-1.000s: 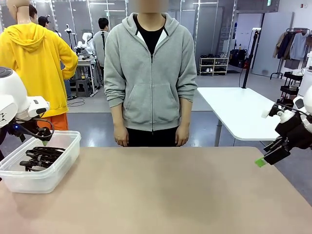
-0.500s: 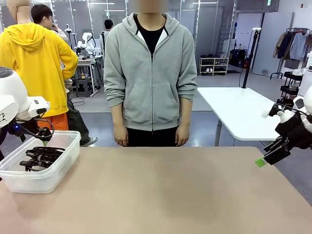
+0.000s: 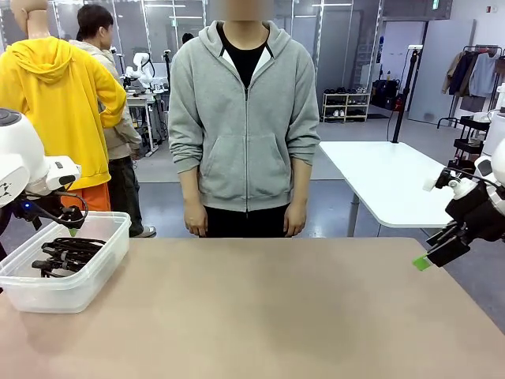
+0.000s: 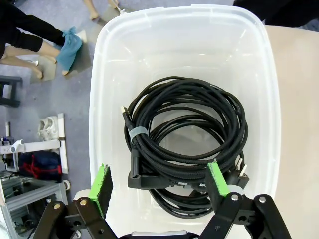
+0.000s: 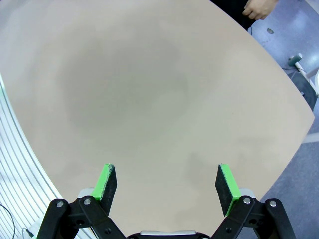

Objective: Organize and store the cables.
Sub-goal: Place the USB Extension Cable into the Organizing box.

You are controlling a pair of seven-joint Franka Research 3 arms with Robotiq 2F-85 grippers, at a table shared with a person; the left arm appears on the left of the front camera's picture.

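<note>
The cables (image 4: 184, 144) lie coiled inside the clear plastic bin (image 4: 104, 64). The left hand (image 4: 159, 184) hovers above them, fingers apart and empty. The right hand (image 5: 167, 184) hangs spread over the bare surface (image 5: 149, 89). Risk: a descending finger could snag a loop and drag coils out.

I see one tan table (image 3: 276, 316) running from my side across to the person at twelve o'clock. The only thing resting directly on it is a clear plastic bin (image 3: 99, 260), over at about nine o'clock by the left edge. From the left wrist camera I can see the bin's white rim (image 4: 97, 99) and the tabletop beside it. The right wrist camera shows bare tan surface (image 5: 149, 99).
</note>
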